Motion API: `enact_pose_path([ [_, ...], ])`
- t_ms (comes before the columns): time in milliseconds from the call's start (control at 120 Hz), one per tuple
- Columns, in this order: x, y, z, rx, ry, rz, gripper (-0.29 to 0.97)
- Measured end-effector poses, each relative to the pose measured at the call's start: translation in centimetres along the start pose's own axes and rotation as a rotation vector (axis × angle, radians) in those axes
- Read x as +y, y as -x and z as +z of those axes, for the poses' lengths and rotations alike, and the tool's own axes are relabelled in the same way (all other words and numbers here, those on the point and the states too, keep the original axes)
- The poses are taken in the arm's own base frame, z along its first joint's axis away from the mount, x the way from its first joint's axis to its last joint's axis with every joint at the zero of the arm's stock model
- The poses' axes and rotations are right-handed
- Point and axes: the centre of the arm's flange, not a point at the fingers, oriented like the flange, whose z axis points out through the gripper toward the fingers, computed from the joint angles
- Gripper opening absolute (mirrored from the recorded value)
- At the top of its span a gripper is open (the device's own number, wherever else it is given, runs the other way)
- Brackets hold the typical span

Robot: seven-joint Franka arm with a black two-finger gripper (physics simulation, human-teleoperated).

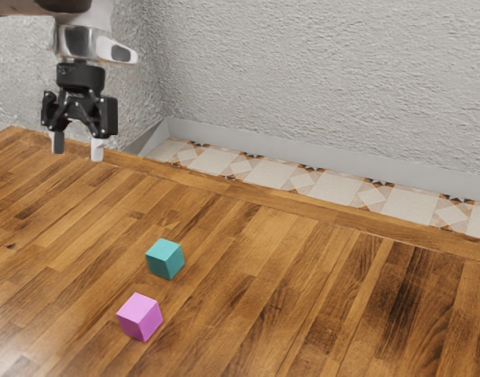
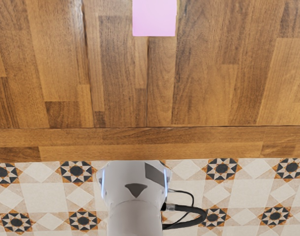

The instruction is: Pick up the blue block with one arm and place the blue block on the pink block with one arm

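Brown plank wood forms the table (image 1: 318, 259), backed by a rough grey wall (image 1: 318, 71) with patterned floor tiles (image 1: 342, 188) at its foot. At the exterior view's left the black gripper (image 1: 78, 148) hangs high over the table, fingers spread apart and empty. Well apart from it the blue block (image 1: 164, 258) rests on the wood, the pink block (image 1: 140, 316) close in front of it, not touching.

Note that the picture's edge cuts off the pink block (image 2: 154, 17) in the wrist view: you see part of one flat face. In the exterior view, the upper edge cuts off the arm (image 1: 86, 41) just above its wrist.
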Motion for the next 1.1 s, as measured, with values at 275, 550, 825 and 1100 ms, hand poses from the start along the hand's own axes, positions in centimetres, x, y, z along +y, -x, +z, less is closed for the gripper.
enact_pose_path([
  [275,-5.4,-8.2,10.2,0.200,0.010,-0.125,0.68],
  [550,-2.4,-14.6,18.0,0.420,-0.072,-0.029,0.68],
  [825,0.1,-18.9,21.1,0.492,-0.031,0.004,0.68],
  [1100,-0.6,-18.0,23.8,0.490,-0.030,0.006,0.68],
])
